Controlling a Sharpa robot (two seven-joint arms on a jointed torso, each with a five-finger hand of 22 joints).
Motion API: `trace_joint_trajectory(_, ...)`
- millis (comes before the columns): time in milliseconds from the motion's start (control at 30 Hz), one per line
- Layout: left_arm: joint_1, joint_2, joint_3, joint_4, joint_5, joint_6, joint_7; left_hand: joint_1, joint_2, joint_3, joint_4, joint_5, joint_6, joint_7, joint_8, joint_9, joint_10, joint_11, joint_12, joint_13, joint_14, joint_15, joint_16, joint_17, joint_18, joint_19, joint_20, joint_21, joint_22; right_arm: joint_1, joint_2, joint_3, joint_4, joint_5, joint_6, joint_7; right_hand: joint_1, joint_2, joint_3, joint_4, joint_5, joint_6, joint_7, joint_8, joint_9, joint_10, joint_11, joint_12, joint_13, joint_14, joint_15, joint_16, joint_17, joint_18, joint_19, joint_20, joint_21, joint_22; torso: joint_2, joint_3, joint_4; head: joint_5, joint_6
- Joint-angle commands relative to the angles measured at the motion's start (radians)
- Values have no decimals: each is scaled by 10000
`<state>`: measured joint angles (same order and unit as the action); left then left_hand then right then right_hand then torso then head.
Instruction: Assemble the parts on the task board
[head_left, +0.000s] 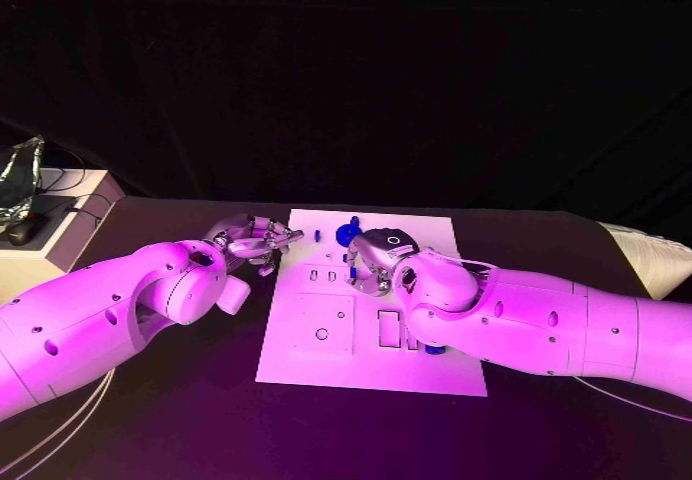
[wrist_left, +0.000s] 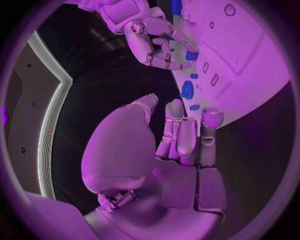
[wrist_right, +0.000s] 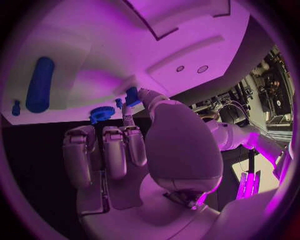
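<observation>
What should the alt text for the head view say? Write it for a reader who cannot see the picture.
Two white robot arms reach in from either side over a flat white rectangular task board on a black table. The left robot hand hovers at the board's left edge, and the right robot hand is over its upper middle, near a small round blue part.

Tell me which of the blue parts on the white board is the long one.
The blue cylinder-shaped rod lying flat on the white task board. The blue gear-like wheel is round and toothed; the other blue pieces are small.
</observation>
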<state>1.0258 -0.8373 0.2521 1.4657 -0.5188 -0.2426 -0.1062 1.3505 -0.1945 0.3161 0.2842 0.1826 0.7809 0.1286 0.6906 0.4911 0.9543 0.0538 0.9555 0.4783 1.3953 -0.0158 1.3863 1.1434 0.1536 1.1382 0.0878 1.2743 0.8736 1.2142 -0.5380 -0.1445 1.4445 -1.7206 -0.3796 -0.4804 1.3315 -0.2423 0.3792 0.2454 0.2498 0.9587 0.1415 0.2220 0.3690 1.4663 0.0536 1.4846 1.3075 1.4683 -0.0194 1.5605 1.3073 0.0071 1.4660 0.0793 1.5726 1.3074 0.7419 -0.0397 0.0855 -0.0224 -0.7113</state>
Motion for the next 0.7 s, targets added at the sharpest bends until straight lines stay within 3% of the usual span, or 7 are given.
trace_joint_trajectory(33,3,11,9,11,65,150,52,44,-61,12,16,-4,-42,9,-44,-9,-64,15,-42,-8,11,70,34,10,-205,-16,57,38,8,-6,13,-1,5,-34,-109,99,-18,-73,-102,9,-79,-105,19,-53,-22,191,74,-67,1808,925,72,-35,2208,-71,1048,103,-18,2634,1,1,-3,-5,-11)
trace_joint_trajectory(233,3,13,9,8,63,165,49,43,-66,11,15,-3,-56,19,-59,-16,-78,23,-53,-18,11,76,35,10,-205,-15,62,39,9,-6,-26,-1,79,20,-371,193,-111,-159,-404,121,-251,-270,65,-120,-68,60,126,-203,1691,919,121,-44,2188,-71,1048,156,-18,2634,6,1,4,-6,-7)
trace_joint_trajectory(333,3,14,9,8,25,165,51,38,-86,3,13,-5,-91,43,-96,-35,-113,43,-81,-41,13,91,41,17,-210,-1,75,51,35,-10,-50,-1,119,129,-487,268,-172,-152,-814,301,-624,-407,91,-173,-107,-7,151,-273,1626,920,146,-43,2195,-71,1048,184,-18,2634,1,-3,3,-7,-4)
trace_joint_trajectory(533,3,22,9,-2,-73,141,59,-48,-257,-170,9,0,-460,233,-460,-236,-173,204,-68,-103,36,230,104,103,-229,30,189,106,131,-25,-148,0,301,283,-848,399,-213,-44,-1611,441,-949,-470,114,-202,-142,-9,178,-274,1615,927,172,-36,2221,-71,1048,213,-18,2634,-2,6,5,0,3)
trace_joint_trajectory(700,2,71,8,-25,-224,142,49,-110,-268,-256,29,0,-558,283,-584,-318,-151,250,-6,-104,71,273,160,190,-231,38,233,132,162,-33,-456,28,553,701,-1864,739,-281,56,-1879,464,-945,-471,119,-201,-152,31,182,-230,1650,936,177,-23,2261,-71,1048,217,-18,2634,-25,13,1,-1,49)
